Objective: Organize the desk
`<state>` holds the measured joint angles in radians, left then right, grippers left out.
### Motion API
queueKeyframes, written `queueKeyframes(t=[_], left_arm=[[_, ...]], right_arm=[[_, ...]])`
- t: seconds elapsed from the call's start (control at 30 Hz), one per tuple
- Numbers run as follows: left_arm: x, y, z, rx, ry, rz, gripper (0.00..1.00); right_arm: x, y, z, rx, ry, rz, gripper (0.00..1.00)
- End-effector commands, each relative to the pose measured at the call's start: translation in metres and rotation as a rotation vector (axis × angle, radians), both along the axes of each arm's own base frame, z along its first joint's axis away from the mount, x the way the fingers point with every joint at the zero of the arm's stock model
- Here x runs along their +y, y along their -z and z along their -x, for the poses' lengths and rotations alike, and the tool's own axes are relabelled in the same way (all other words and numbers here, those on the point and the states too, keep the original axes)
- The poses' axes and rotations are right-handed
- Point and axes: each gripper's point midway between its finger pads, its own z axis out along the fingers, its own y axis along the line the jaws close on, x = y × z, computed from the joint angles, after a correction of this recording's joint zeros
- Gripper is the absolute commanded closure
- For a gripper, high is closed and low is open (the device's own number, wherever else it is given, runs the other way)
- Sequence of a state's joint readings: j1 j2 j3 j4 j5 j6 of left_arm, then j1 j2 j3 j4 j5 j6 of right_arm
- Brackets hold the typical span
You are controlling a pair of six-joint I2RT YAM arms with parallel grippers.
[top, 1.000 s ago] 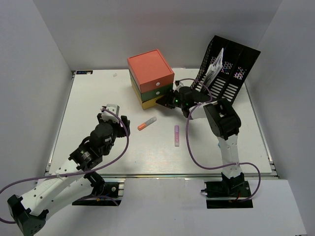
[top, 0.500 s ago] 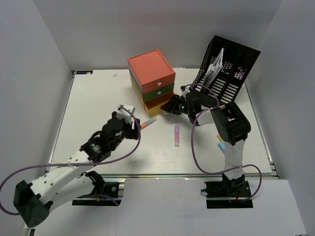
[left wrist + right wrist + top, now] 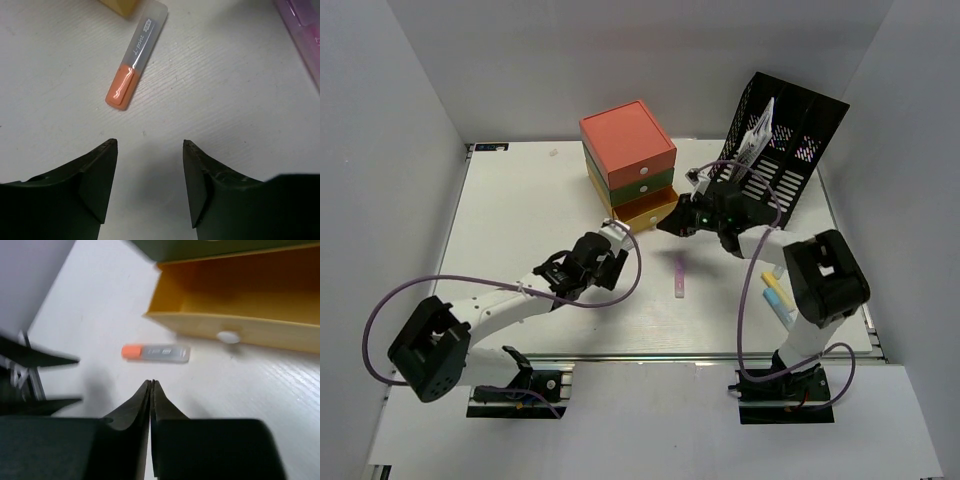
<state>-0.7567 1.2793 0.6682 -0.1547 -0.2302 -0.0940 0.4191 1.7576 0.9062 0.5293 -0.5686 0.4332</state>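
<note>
L jaws: open, empty, low over white tabletop (image 3: 240,100) spanning the walled bay.
Orange-cap pen (image 3: 135,62): flat just ahead of L jaws; I judge it's the next pick.
R jaws: closed, empty, near drawer front.
Yellow drawer (image 3: 235,332): pulled open, prob. for the pens.

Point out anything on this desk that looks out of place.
The yellow drawer stands pulled open. An orange-capped marker lies loose just in front of it, a purple pen lies mid-table, and yellow and blue sticks lie on the right side of the desk.
</note>
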Motion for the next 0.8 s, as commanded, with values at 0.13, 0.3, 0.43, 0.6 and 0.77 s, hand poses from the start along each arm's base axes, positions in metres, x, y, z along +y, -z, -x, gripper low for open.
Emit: queueKeyframes(t=[0.13,0.3,0.43,0.6,0.77], left_arm=[[-0.032,-0.025,-0.032,-0.069,0.120,-0.030,0.33],[-0.037,-0.004,-0.051,-0.031,0.164,-0.160,0.29],[-0.039,0.012,-0.060,0.043,0.202,-0.200,0.29],[-0.040,0.016,-0.071,0.055,0.209,-0.204,0.31],[-0.031,0.025,-0.080,0.070,0.241,-0.217,0.34]], right_arm=[[-0.014,-0.067,0.085,-0.245,-0.494,0.059,0.90],[-0.031,-0.117,0.143,-0.294,-0.628,0.010,0.62],[-0.043,-0.142,0.156,-0.539,-0.627,0.043,0.59],[-0.057,-0.146,0.175,-0.713,-0.597,0.064,0.57],[-0.067,-0.142,0.171,-0.766,-0.557,0.101,0.56]])
